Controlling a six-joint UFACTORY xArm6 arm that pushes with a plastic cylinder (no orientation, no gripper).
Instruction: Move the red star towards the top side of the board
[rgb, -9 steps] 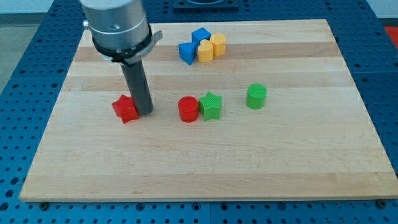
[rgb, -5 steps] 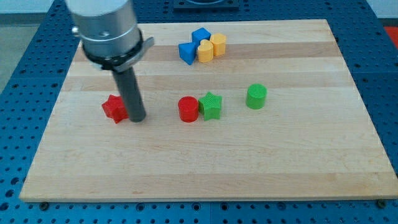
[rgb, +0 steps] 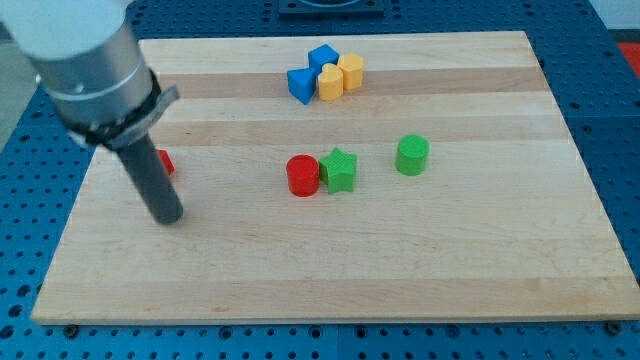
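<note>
The red star (rgb: 163, 161), at the frame's left and mostly hidden behind the rod, sits just above-left of my tip (rgb: 168, 217), so I judge the tip should push straight up the worktop (rgb: 480, 270); there is no hand.

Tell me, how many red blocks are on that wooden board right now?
2. A red cylinder block sits mid-board, touching a green star block. A second red block, mostly hidden behind the dark rod, peeks out at the view's left, just above my tip; its shape cannot be made out.
</note>
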